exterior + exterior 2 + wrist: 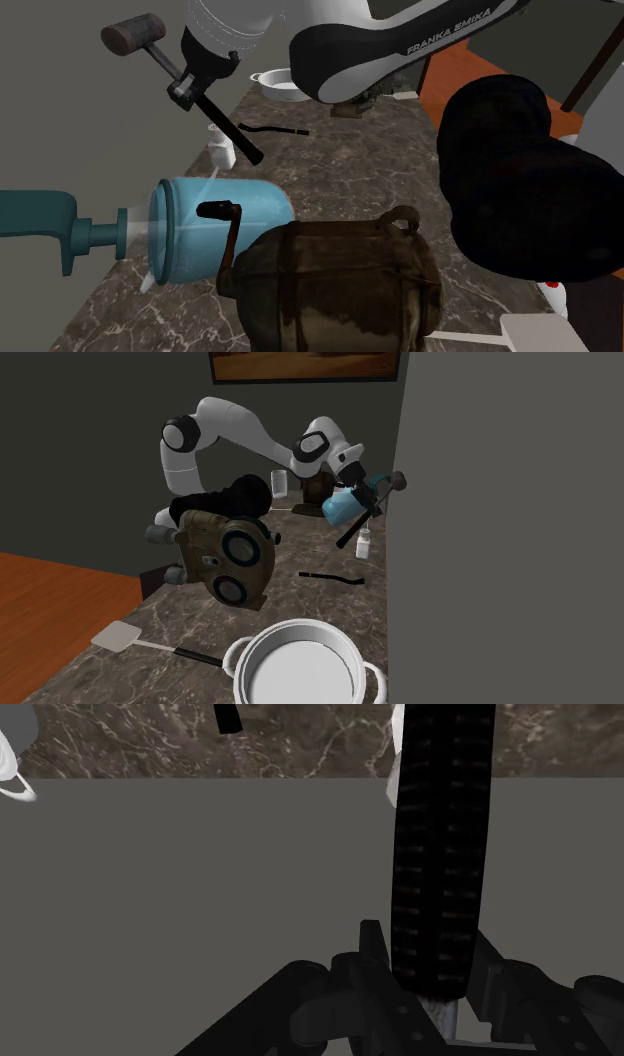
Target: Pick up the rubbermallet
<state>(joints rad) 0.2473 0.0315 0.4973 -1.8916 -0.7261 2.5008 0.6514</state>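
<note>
Dark veined stone is forming the surface (330, 170), running lengthwise through the shoulder view and meeting a plain grey wall (60, 120) along the frame's left. Orange-brown floor (460, 75) is showing at the upper right. In the second exterior view a framed picture (305, 364) is hanging at the top edge.

A white arm (240, 432) is reaching toward the wall. Its black pincer (188, 88) is clamping the rubber mallet (135, 37) by the handle, fingers pressing both sides of the ribbed black grip in the wrist view. The mallet's dark head is sitting raised in the upper left of the shoulder view, in front of the wall, with the handle slanting down toward the surface; whether its tip is touching cannot be told.

A small white bottle (222, 145) is standing near the handle's lower end, with a black bent bar (275, 130) lying just beyond. A blue bottle (215, 225) is lying on its side in the lower left, beside a brown barrel-like object (340, 285). A white pot (300, 672) and a white spatula (120, 637) are occupying the bottom of the second exterior view.
</note>
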